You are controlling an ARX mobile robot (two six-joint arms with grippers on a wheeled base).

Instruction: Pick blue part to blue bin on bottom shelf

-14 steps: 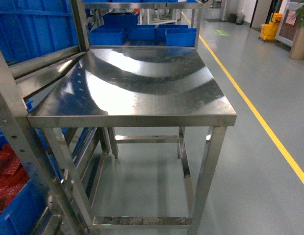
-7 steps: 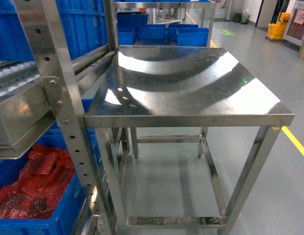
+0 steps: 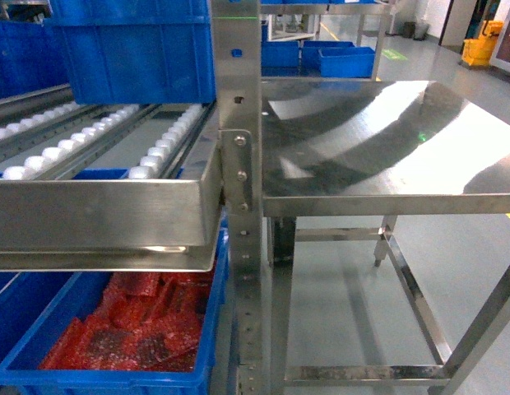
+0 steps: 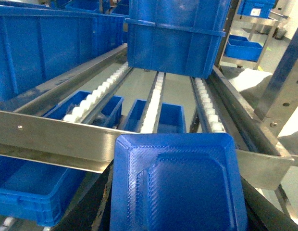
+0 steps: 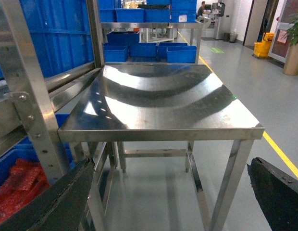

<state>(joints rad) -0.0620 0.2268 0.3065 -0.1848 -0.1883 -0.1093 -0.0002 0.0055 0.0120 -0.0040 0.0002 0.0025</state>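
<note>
The blue part (image 4: 178,187) fills the bottom of the left wrist view — a square moulded tray-like piece with a raised inner panel, held out flat in front of the left gripper (image 4: 175,224). The fingers themselves are hidden under it, only dark shapes showing at either side, so how wide the jaws stand I cannot tell. The part hangs just before the flat front rail of the roller shelf (image 4: 57,139), overlapping it in view; whether it touches is unclear. Behind the rail run white roller tracks (image 4: 154,103), with a large blue bin (image 4: 175,36) sitting on them further back, and other blue bins (image 4: 29,180) below.

The right gripper (image 5: 163,207) faces the steel table (image 5: 158,103) with its 2 dark fingers (image 5: 48,204) spread far apart at the picture's lower corners, nothing between them.

From the head camera neither arm shows — just the rack post (image 3: 238,181), the shelf rail, and a blue bin of red bubble-wrapped pieces (image 3: 132,329) underneath.
</note>
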